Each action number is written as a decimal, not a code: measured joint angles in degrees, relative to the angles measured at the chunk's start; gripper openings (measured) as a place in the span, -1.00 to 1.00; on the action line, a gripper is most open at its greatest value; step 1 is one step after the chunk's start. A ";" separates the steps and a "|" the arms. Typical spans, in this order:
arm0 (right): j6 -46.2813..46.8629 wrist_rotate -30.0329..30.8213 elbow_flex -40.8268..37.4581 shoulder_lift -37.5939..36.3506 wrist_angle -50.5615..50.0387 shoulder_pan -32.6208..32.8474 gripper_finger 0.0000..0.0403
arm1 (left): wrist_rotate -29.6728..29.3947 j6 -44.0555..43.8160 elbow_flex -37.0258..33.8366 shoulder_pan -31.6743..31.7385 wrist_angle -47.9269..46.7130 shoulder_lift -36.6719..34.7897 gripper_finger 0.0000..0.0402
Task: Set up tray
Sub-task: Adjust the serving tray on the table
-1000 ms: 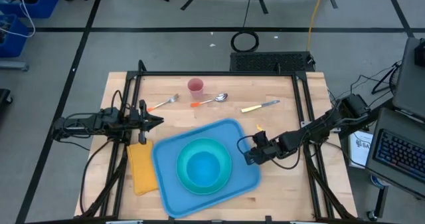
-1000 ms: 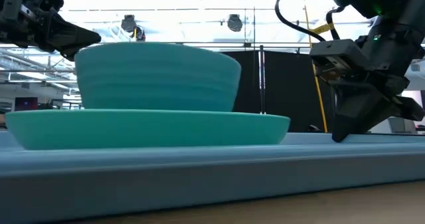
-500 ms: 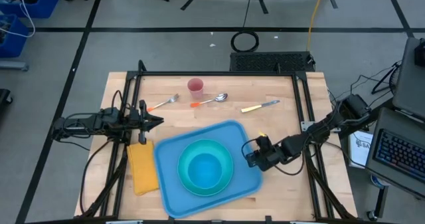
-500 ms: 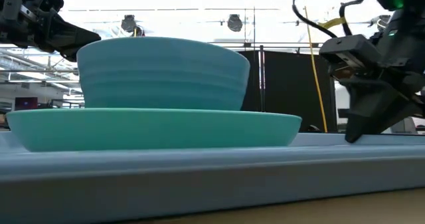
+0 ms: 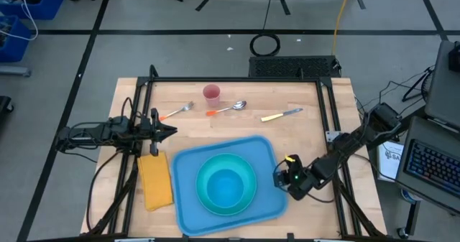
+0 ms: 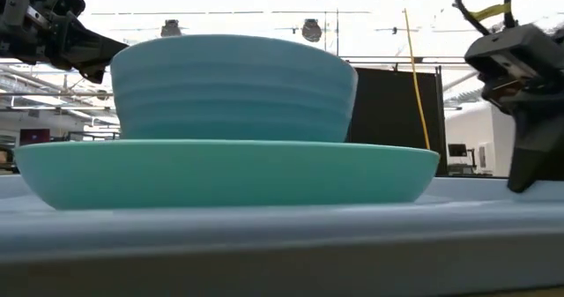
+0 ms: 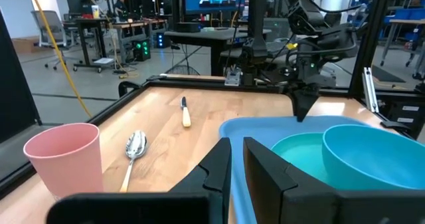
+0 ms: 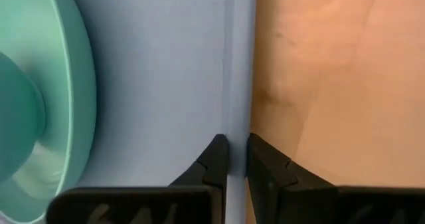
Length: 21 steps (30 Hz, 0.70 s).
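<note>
Blue plastic fills the near middle of the bench [image 5: 309,134]: the tray [image 5: 264,199] lies flat there with a teal plate [image 5: 203,174] on it and a teal bowl [image 5: 228,187] standing in that plate. The right tool [image 5: 286,181] is at the tray's right edge, and the right wrist view shows its two fingers [image 8: 214,159] closed on the raised rim, one on the tray side and one on the wood side, so the tray is held by its edge.

The left tool [image 5: 171,132] hovers above the bench's left side, near the tray's far-left corner and touching nothing; its fingers stand nearly together with only a narrow gap between them.

As for progress, the plate and bowl are already in place, which looks like the first part of the setting. A good deal seems left. A yellow napkin [image 5: 156,182] lies on the bench just beside the tray's left edge. Along the far side, well apart from the tray, wait a pink cup [image 5: 211,94], a fork [image 5: 177,111], a spoon [image 5: 228,108] and a knife [image 5: 281,115]. None of these is on the tray yet.
</note>
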 joint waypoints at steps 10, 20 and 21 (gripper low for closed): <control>-1.08 4.34 -0.06 -0.06 -0.08 2.26 -0.74 | -0.11 -0.11 0.00 -0.02 0.01 0.01 -0.77; -1.91 0.96 -0.09 -0.25 3.49 2.50 -0.67 | -0.11 -0.11 0.00 -0.01 0.03 0.01 -0.77; -1.97 1.28 -0.09 -0.41 3.43 2.48 -0.68 | -0.11 -0.11 0.00 -0.02 0.03 0.01 -0.77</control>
